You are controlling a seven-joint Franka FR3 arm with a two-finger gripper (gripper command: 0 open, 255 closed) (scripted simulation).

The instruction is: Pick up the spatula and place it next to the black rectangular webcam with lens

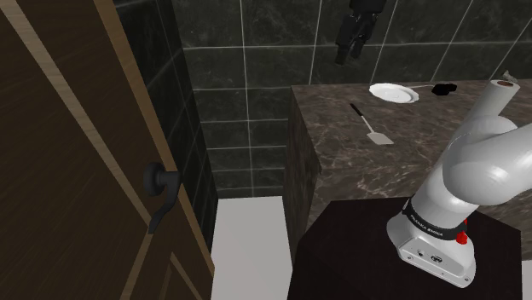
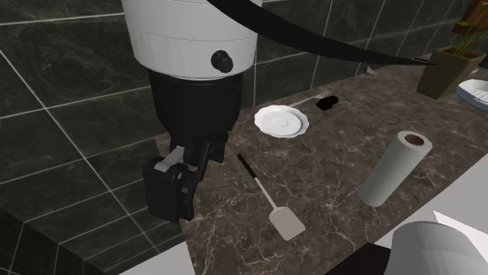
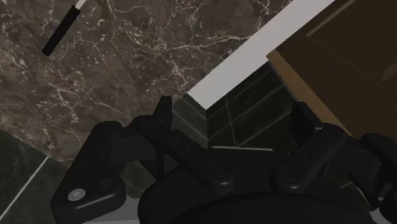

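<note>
I see my all-black pincer (image 3: 232, 108) open, its fingers apart and holding nothing, above a corner of the dark marble tabletop (image 2: 336, 172). In the second exterior view the black-handled, grey-bladed spatula (image 2: 266, 195) lies flat at mid-frame, below a round white plate (image 2: 280, 121). The small black rectangular webcam (image 2: 327, 101) sits to the plate's upper right.

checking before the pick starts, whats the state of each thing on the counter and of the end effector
spatula, lying flat on the counter, not held
webcam, resting on the counter beyond the plate
plate, flat on the counter, empty
paper towel roll, standing on end
end effector, open, holding nothing, raised above the counter's edge, apart from the spatula
</note>
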